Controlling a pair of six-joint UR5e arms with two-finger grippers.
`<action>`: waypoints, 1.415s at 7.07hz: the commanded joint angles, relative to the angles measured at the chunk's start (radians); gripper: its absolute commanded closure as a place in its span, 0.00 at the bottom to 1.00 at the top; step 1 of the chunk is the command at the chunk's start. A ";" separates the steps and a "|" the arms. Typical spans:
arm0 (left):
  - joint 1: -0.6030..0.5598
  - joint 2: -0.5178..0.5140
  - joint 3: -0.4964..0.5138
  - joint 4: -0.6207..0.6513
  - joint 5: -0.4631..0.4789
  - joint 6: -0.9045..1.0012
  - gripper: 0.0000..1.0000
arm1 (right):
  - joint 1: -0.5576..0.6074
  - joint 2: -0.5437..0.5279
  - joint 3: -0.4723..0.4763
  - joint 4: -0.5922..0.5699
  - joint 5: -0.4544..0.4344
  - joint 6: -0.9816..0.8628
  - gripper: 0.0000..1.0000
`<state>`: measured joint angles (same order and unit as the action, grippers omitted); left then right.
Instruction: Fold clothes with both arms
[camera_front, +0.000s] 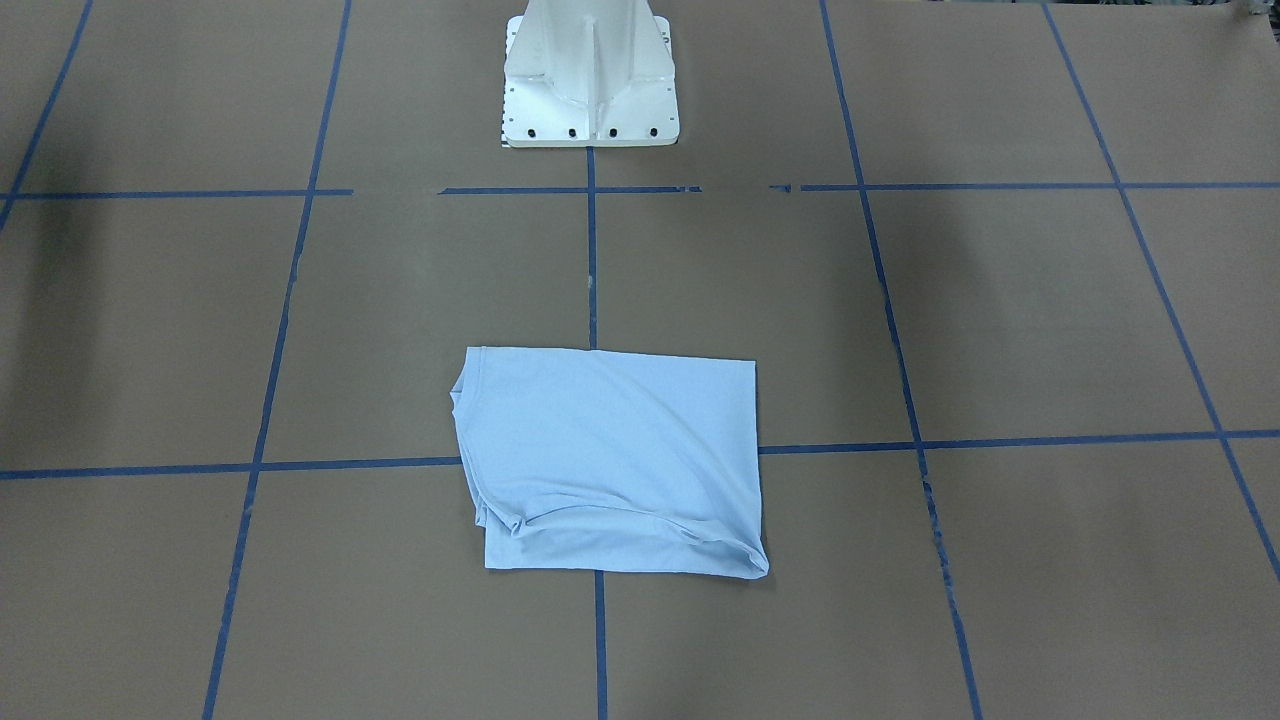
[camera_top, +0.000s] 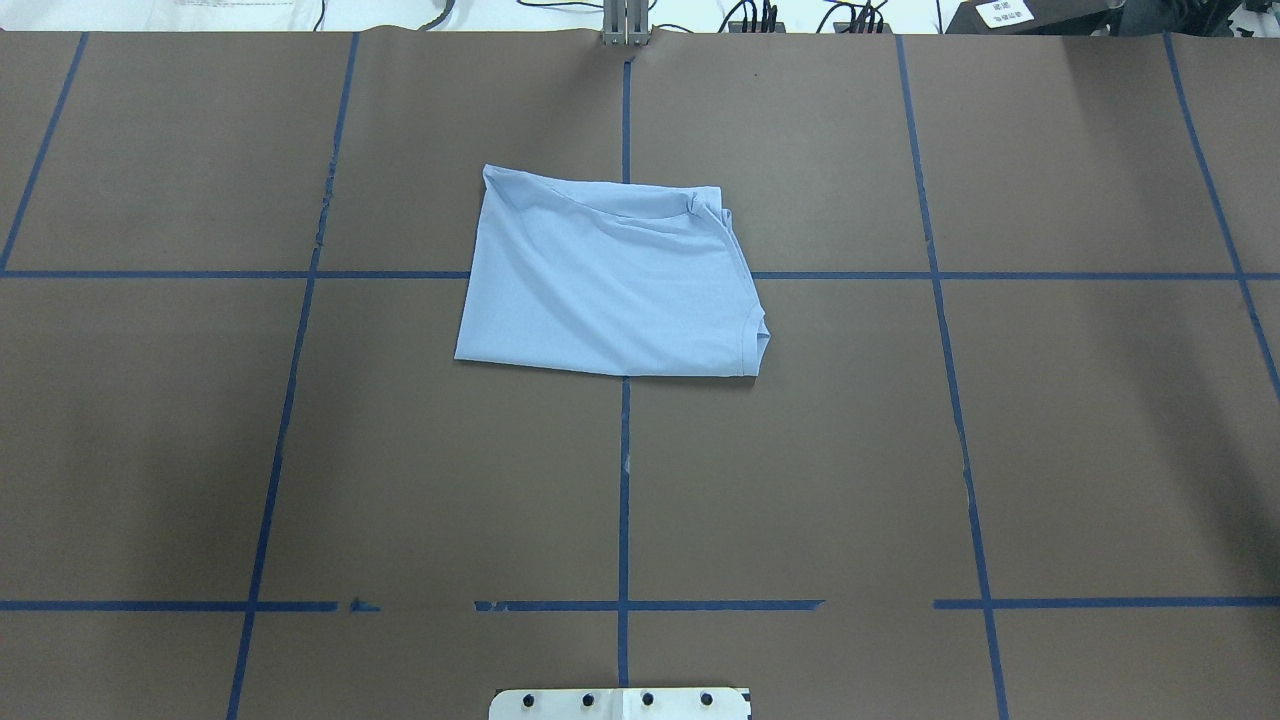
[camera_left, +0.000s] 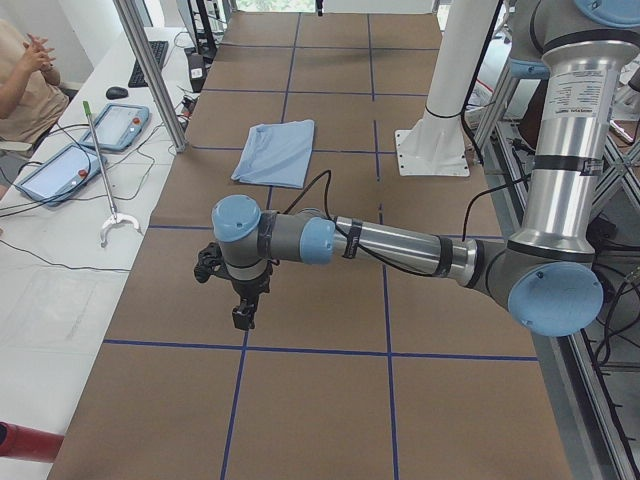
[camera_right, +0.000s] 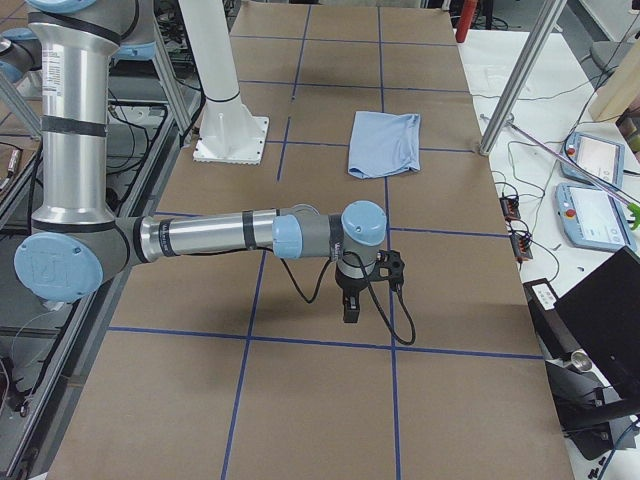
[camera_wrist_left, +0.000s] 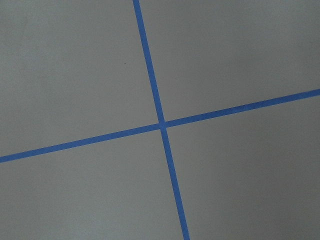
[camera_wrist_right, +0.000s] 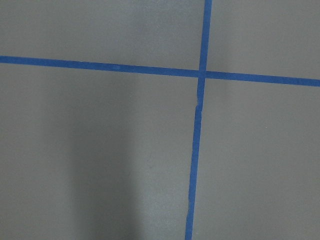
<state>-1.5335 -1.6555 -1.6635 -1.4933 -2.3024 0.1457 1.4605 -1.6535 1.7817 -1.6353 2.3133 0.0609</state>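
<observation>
You see a brown desk (camera_top: 900, 450) gridded with blue tape lines (camera_wrist_left: 161, 123). 1 light blue T-shirt (camera_front: 610, 465), folded into a rough rectangle, lies flat across the centre tape line, on the side away from the white pedestal (camera_front: 590, 80). The 2 arms are well apart from it. The left arm (camera_left: 400, 245) stretches over the desk's left end, its left fingers (camera_left: 243, 318) pointing down above bare surface. The right arm (camera_right: 210, 235) mirrors that at the other end, right fingers (camera_right: 351, 312) pointing down. You cannot tell whether either pair is released or clenched. Both wrist cameras show only desk and a tape crossing.
</observation>
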 joint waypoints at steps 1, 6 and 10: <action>0.006 -0.009 -0.002 -0.039 0.001 0.002 0.00 | -0.005 0.003 0.002 0.003 0.000 0.000 0.00; 0.006 -0.009 -0.005 -0.042 0.000 0.003 0.00 | -0.005 0.003 -0.001 0.047 0.008 -0.003 0.00; 0.006 -0.009 -0.010 -0.042 0.000 0.003 0.00 | -0.005 0.003 -0.007 0.060 0.023 -0.003 0.00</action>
<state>-1.5278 -1.6639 -1.6733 -1.5348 -2.3025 0.1488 1.4557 -1.6505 1.7763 -1.5775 2.3285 0.0583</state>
